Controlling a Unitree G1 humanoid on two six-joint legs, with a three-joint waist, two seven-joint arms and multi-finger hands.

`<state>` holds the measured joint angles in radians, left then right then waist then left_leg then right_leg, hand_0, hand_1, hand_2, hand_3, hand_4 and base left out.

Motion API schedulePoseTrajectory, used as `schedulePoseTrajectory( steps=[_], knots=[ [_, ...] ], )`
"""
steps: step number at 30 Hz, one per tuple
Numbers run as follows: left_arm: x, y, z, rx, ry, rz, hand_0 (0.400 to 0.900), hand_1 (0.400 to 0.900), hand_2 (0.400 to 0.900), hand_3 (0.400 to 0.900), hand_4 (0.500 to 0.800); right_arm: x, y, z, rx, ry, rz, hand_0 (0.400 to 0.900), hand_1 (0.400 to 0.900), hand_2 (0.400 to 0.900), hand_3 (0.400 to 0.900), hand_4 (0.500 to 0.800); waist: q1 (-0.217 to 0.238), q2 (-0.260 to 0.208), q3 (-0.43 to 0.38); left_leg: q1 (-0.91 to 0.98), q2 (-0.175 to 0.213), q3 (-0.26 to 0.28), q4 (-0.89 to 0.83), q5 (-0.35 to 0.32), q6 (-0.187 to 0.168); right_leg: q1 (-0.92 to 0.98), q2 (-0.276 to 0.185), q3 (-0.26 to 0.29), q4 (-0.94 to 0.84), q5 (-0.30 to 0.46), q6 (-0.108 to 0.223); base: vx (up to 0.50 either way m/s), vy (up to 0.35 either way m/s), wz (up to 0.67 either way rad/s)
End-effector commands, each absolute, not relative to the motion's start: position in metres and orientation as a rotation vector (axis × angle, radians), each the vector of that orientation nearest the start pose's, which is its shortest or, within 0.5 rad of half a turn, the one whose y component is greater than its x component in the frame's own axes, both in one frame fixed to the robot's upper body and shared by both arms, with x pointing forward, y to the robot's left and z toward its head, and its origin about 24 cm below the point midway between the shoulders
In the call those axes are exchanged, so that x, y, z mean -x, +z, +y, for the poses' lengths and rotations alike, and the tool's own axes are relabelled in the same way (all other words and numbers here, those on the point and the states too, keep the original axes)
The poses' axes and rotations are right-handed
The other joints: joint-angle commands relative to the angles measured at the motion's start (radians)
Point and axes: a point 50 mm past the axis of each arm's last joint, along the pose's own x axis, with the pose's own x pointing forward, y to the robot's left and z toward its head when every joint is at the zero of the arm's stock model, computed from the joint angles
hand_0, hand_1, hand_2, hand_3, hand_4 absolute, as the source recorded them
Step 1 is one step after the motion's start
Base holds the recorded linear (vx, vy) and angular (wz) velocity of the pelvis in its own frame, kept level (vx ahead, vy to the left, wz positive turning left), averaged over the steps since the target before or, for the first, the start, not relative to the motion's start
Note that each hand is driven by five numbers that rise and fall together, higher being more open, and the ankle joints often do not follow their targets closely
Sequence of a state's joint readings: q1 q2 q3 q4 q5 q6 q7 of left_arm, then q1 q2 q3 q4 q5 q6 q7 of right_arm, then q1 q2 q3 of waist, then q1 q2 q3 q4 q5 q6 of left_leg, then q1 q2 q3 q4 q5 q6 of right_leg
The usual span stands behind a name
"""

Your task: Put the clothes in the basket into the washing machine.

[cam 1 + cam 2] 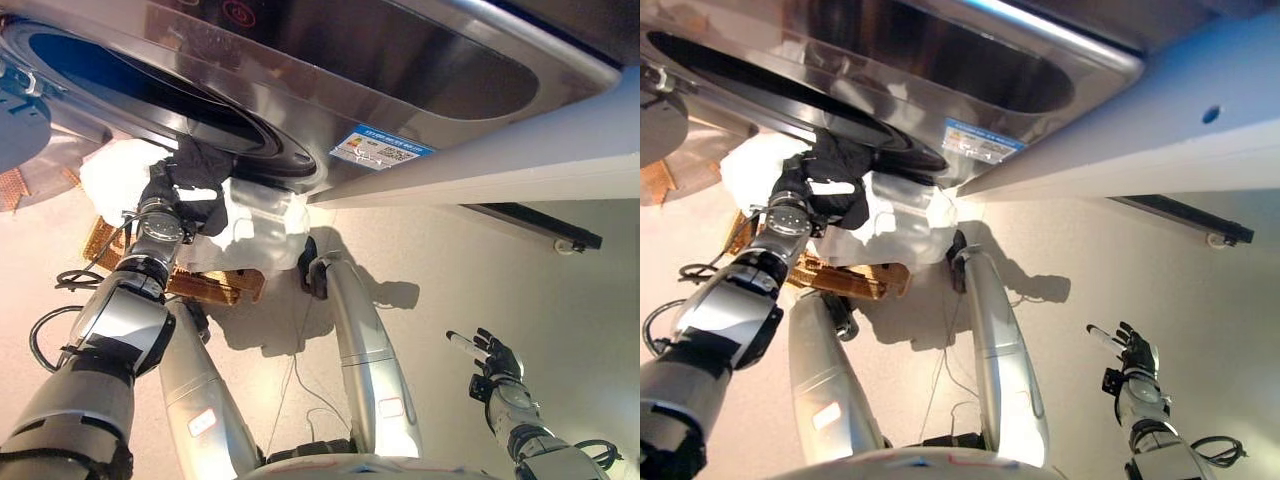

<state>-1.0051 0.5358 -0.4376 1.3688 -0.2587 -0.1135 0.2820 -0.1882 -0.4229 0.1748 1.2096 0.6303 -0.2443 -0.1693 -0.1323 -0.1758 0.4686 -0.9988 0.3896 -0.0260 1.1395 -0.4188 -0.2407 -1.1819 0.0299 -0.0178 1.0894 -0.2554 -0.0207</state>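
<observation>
Right robot hand (493,362) lower right of frame, fingers spread, idle. Left robot hand (163,196) upper left clamped on dark crumpled garment (203,165) at rim of silver washing machine drum opening (150,95), above white clothes (255,225) in woven wicker basket (215,285). We judge: push garment well past rim before release.

The washing machine (330,60) is cut off by the top and left frame edges; its drum interior is indiscernible. The wicker basket (215,285) is mostly hidden beneath white clothes (255,225). The left hand (165,190) is partly buried in a dark garment (205,165); its grip is indeterminate
</observation>
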Motion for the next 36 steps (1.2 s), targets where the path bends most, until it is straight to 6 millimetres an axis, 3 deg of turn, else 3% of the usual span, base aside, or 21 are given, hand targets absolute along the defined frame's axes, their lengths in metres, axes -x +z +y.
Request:
schedulePoseTrajectory(
  steps=[1, 22, 31, 32, 33, 36],
  knots=[
    [-0.380, 0.089, 0.271, -0.581, 0.363, 0.251, 0.400, 0.400, 0.400, 0.400, 0.500, -0.127, -0.103, -0.341, 0.113, -0.726, 0.802, 0.900, 0.900, 0.900, 0.900, 0.800, -0.017, -0.020, -0.064, 0.079, -0.010, 0.040, 0.021, -0.111, 0.057, 0.011, -0.024, -0.008, 0.026, -0.056, 0.125, 0.00, 0.000, 0.00],
    [-0.367, 0.065, 0.275, -0.537, 0.354, 0.320, 0.400, 0.400, 0.400, 0.400, 0.500, -0.115, -0.108, -0.341, 0.116, -0.708, 0.842, 0.900, 0.900, 0.900, 0.900, 0.800, -0.023, -0.007, -0.163, 0.053, -0.022, 0.032, -0.019, -0.084, 0.051, 0.030, -0.040, -0.032, -0.017, -0.059, 0.107, 0.02, -0.007, 0.05],
    [-0.354, 0.049, 0.286, -0.407, 0.400, 0.352, 0.400, 0.400, 0.400, 0.400, 0.500, -0.116, -0.107, -0.344, 0.133, -0.701, 0.862, 0.900, 0.900, 0.900, 0.900, 0.800, -0.001, 0.013, -0.152, 0.206, -0.071, 0.091, -0.218, -0.023, 0.075, 0.153, -0.076, 0.027, -0.163, 0.011, 0.131, 0.00, 0.059, 0.03],
    [-0.351, 0.049, 0.292, -0.376, 0.422, 0.352, 0.400, 0.400, 0.400, 0.400, 0.500, -0.115, -0.107, -0.344, 0.135, -0.697, 0.875, 0.900, 0.900, 0.900, 0.900, 0.800, -0.003, 0.015, -0.151, 0.233, -0.090, 0.107, -0.281, 0.033, 0.082, 0.178, -0.087, 0.036, -0.228, 0.068, 0.130, 0.03, 0.071, 0.04],
    [-0.351, 0.048, 0.292, -0.375, 0.422, 0.354, 0.400, 0.400, 0.400, 0.400, 0.500, -0.114, -0.107, -0.344, 0.137, -0.697, 0.876, 0.900, 0.900, 0.900, 0.900, 0.800, 0.003, 0.019, -0.149, 0.249, -0.083, 0.107, -0.264, -0.008, 0.079, 0.184, -0.083, 0.038, -0.199, 0.026, 0.136, 0.03, 0.086, 0.03],
    [-0.347, 0.052, 0.304, -0.299, 0.478, 0.335, 0.400, 0.400, 0.400, 0.400, 0.500, -0.113, -0.108, -0.344, 0.123, -0.700, 0.884, 0.900, 0.900, 0.900, 0.900, 0.800, 0.007, 0.024, -0.142, 0.294, -0.113, 0.128, -0.342, 0.056, 0.090, 0.236, -0.099, 0.054, -0.283, 0.092, 0.137, -0.04, 0.042, 0.07]
  ],
)
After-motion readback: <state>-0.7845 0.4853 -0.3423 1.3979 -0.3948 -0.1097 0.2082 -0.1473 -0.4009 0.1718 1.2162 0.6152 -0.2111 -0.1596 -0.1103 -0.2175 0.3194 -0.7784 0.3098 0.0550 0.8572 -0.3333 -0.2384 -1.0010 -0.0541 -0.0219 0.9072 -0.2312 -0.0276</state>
